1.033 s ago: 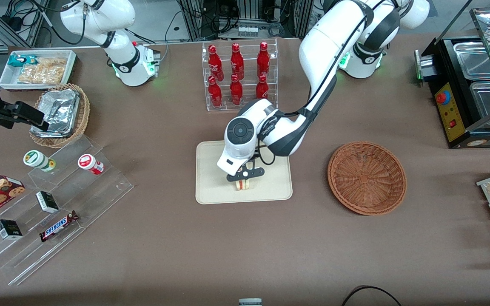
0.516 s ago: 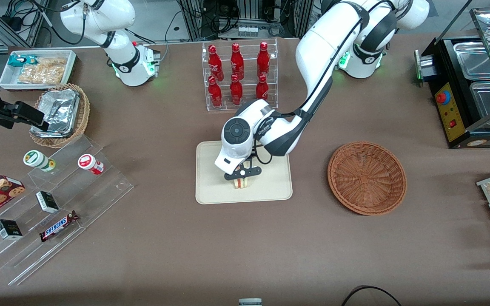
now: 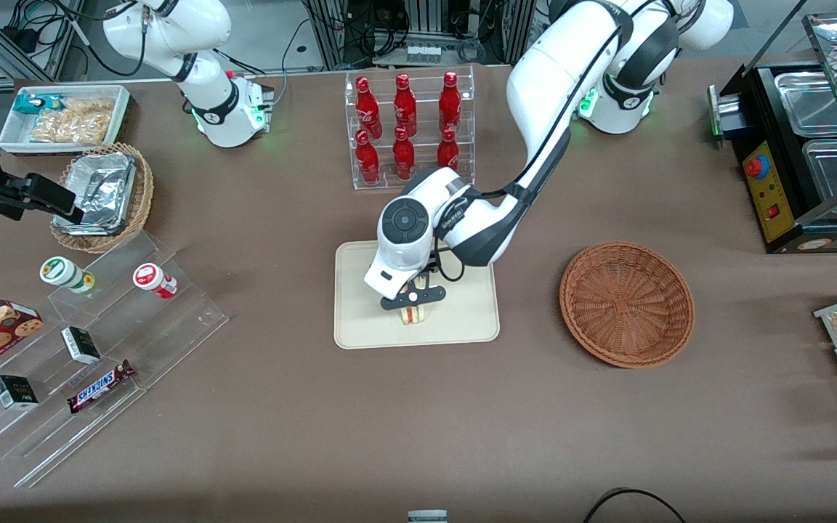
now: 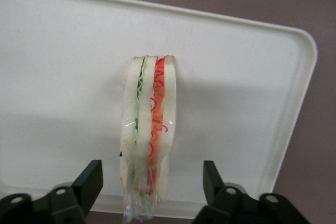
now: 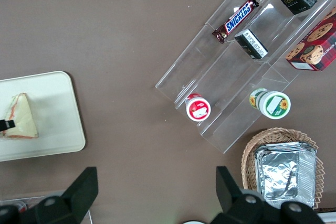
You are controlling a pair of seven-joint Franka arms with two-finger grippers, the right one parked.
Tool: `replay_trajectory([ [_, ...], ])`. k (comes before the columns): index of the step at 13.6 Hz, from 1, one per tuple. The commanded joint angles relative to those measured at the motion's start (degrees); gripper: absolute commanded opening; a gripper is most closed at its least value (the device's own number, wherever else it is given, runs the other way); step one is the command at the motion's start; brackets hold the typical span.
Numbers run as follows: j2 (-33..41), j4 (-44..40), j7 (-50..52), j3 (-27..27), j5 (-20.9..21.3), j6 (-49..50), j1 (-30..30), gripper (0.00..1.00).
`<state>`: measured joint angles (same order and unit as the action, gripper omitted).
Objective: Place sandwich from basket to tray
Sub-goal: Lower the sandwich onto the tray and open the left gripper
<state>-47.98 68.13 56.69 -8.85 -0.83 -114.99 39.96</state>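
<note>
From the front, I see my gripper (image 3: pixel 415 304) low over the tray (image 3: pixel 360 330), right above the one sandwich (image 3: pixel 414 314). The sandwich sits on the tray, standing on its edge. The one red-brown basket (image 3: pixel 627 303) lies well apart, toward the working arm's end of the table, and it has nothing in it. I also count six red bottles (image 3: pixel 404 125) in a clear rack, farther from the camera than the tray.

From the left wrist camera, the sandwich (image 4: pixel 148 140) stands between the two fingers (image 4: pixel 88 182), and there is a gap on each side. So the pincer is wide and holds nothing. The tray (image 4: pixel 63 56) is under it.

From the right wrist camera, I see one sandwich (image 5: pixel 20 117) on one tray (image 5: pixel 58 129).

I think this is the letting-go step, nearly the end. Next I should lift straight up, so I don't knock the sandwich over.
</note>
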Motion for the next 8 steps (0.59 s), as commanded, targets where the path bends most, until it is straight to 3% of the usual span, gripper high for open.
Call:
replay_trajectory([
  [1,4.7,0.1,0.4,0.6,0.3,5.1,-1.4,1.0],
  [8,12.8,1.4,-1.9,1.2,3.6,15.8,-6.9,1.0],
])
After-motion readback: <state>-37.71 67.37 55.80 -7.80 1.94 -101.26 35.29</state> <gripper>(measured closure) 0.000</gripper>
